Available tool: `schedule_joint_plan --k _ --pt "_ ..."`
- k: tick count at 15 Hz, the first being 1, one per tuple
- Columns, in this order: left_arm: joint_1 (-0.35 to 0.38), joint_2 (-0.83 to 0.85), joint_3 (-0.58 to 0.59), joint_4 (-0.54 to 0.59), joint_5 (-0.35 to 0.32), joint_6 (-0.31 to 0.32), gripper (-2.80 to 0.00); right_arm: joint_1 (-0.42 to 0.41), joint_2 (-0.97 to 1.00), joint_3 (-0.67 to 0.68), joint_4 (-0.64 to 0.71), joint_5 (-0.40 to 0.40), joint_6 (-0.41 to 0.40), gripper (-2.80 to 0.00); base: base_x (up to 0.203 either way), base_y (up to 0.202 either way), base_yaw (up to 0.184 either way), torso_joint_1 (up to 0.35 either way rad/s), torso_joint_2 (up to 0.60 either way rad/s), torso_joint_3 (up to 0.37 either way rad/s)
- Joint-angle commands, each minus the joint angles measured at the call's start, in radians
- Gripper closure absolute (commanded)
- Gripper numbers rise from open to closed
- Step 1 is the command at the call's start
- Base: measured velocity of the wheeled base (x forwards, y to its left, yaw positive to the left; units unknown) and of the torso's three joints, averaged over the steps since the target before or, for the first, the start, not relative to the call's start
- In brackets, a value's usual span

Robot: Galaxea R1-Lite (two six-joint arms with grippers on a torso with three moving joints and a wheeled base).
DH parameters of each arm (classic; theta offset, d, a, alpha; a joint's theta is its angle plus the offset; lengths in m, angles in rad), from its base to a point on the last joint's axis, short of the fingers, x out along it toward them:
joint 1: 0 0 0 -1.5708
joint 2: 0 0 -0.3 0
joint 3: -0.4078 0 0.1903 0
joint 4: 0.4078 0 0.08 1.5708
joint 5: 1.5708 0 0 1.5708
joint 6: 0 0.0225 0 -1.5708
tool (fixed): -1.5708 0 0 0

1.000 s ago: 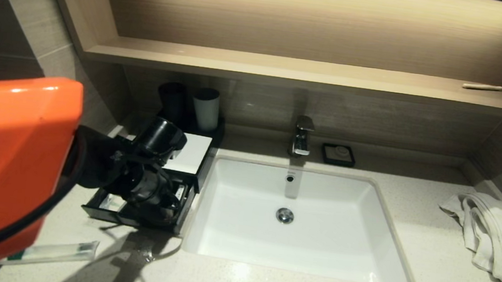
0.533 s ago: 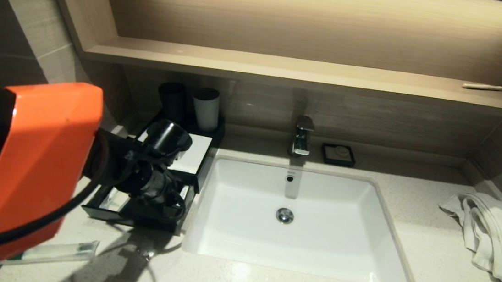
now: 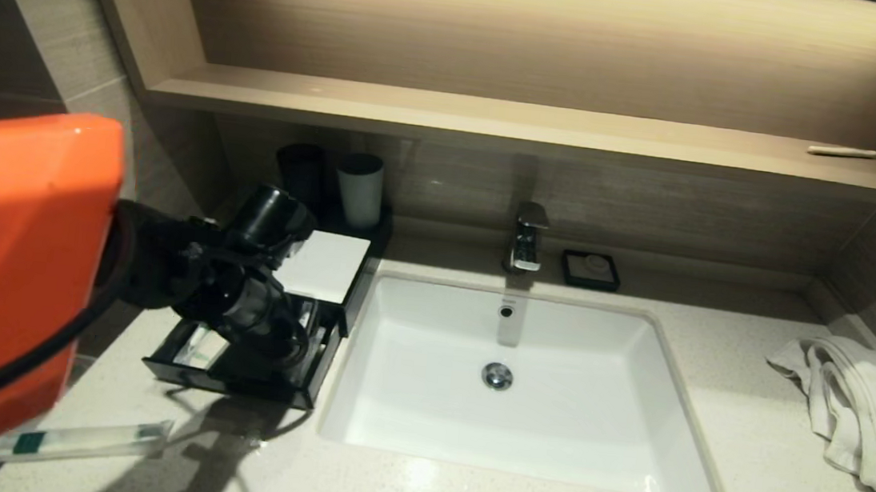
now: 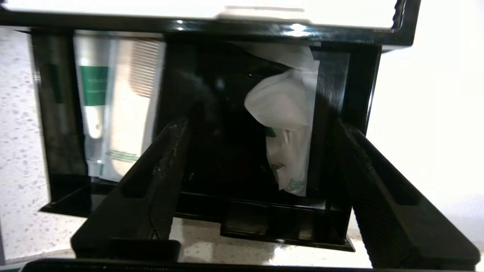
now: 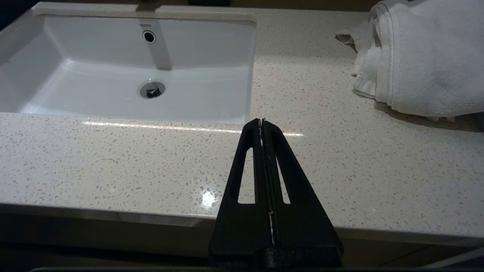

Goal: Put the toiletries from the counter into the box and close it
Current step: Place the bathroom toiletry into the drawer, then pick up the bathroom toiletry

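Two arms: left arm point(image 3: 9, 277) fills the frame's left; right one stays off the head view.
Left gripper point(image 4: 261, 124): spread wide, empty, over the open black box point(image 3: 233, 371) left of centre.
Right gripper point(image 5: 261, 122): clenched, empty, above the counter point(image 5: 113, 158).
Inside box: green-labelled tube point(image 4: 92, 102), comb point(image 4: 140, 71), white packet point(image 4: 287, 113); print unreadable.
Counter sachet point(image 3: 74, 440): lower left, partly cut off by the arm.
Sink point(image 5: 113, 83): "TOTO".

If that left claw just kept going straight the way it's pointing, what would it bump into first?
Probably the open black box. The left gripper, its jaws spread wide, points into the middle compartment, beside a white crumpled packet. How far off it is, I can't tell.
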Motion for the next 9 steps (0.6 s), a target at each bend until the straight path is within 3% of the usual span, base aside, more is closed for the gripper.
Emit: schedule_joint_plan --k 1,3,4,9 --pt "0.017 -0.077 0.002 0.000 0.002 -0.001 -2.80 0.000 0.000 0.000 0.000 0.001 0.000 0.00 0.000 0.000 0.000 0.000 0.00 0.000" --pt "0.027 -0.148 0.014 0.002 0.005 -0.002 -2.80 0.000 0.000 0.000 0.000 0.001 0.000 0.00 0.000 0.000 0.000 0.000 0.00 0.000" --pt "0.028 -0.188 0.037 0.002 0.016 -0.002 0.00 0.000 0.000 0.000 0.000 0.001 0.000 0.00 0.000 0.000 0.000 0.000 0.00 0.000" --pt "0.060 -0.354 0.220 0.007 0.066 -0.005 0.00 0.000 0.000 0.000 0.000 0.001 0.000 0.00 0.000 0.000 0.000 0.000 0.00 0.000"
